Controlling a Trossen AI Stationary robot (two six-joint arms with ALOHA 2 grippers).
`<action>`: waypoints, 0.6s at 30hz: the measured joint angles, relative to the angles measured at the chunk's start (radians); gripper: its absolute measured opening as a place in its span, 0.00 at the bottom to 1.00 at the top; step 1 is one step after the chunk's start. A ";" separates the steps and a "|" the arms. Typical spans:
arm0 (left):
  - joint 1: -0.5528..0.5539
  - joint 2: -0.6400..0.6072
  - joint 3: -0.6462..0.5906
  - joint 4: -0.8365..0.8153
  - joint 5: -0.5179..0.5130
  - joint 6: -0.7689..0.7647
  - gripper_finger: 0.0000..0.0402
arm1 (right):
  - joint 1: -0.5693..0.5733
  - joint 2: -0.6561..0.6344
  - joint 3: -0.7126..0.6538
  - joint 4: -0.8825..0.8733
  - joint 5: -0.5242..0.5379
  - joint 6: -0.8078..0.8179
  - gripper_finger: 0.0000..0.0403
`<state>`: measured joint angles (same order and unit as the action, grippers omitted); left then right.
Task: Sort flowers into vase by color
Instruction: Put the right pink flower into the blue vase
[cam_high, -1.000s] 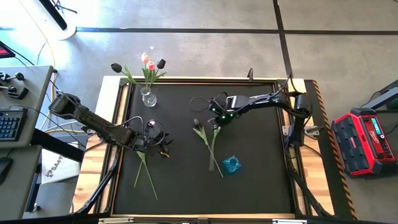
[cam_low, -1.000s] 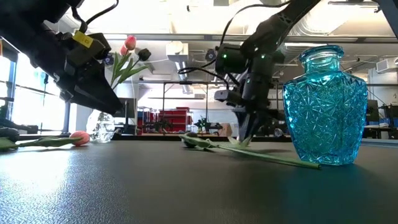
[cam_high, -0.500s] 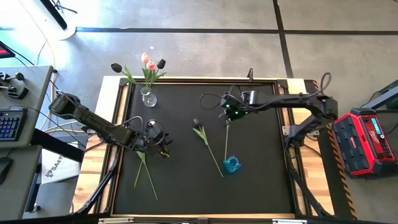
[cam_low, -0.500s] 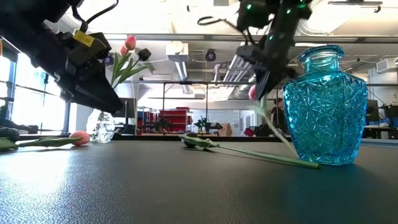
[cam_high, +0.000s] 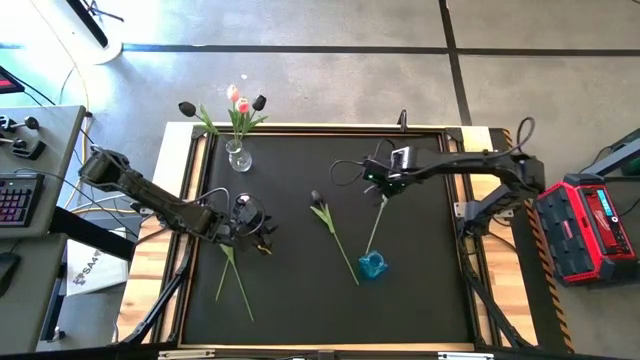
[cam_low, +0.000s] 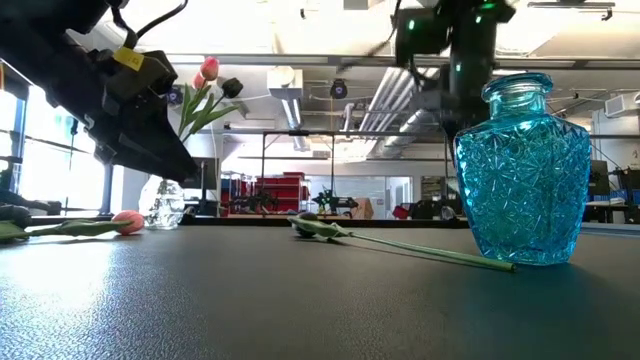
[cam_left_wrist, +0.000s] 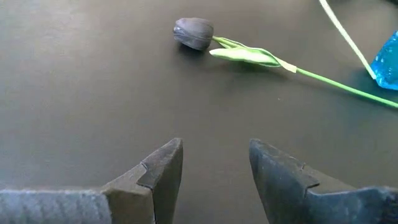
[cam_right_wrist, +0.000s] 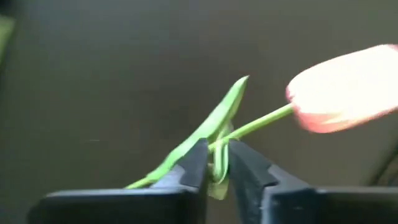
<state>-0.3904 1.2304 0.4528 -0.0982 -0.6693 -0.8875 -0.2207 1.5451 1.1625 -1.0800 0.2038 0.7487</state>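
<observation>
Starting at the left: sitting at the table's far left corner, a clear vase (cam_high: 238, 157) already carrying pink and dark flower heads. Just below that, hovering low over the mat, the left gripper (cam_high: 262, 237), fingers (cam_left_wrist: 163, 169) spread apart and gripping nothing. Lying beside it, two flowers (cam_high: 232, 272) with stems crossing toward the near edge, one pink head (cam_low: 127, 221) showing at table height. Resting mid-table, a dark-headed tulip (cam_left_wrist: 194, 33), leaf (cam_left_wrist: 247, 55) just behind its head, stem running down to the blue glass vase (cam_high: 372, 264). Moving right: hanging above the mat, the right gripper (cam_high: 385, 184), fingers pinched tight on the stem of a pink tulip (cam_right_wrist: 343, 88), leaf (cam_right_wrist: 205, 130) caught at the pads. Slanting down from that claw toward the blue vase, the held stem (cam_high: 376, 226), its lower end possibly at the vase's mouth, though hard telling from overhead. Standing upright near the front right, the blue vase itself.
</observation>
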 joint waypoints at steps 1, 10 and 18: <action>-0.004 0.000 0.000 0.000 0.000 -0.001 0.43 | -0.011 0.016 0.000 -0.010 0.002 -0.007 0.15; -0.010 0.000 0.000 0.000 -0.014 -0.001 0.43 | -0.136 0.133 0.000 -0.038 -0.066 -0.019 0.52; -0.021 0.000 0.000 -0.003 -0.013 -0.002 0.43 | -0.187 0.217 0.000 -0.095 -0.175 -0.076 0.49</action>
<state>-0.4113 1.2304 0.4526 -0.1013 -0.6824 -0.8894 -0.4077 1.7621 1.1624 -1.1749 0.0288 0.6727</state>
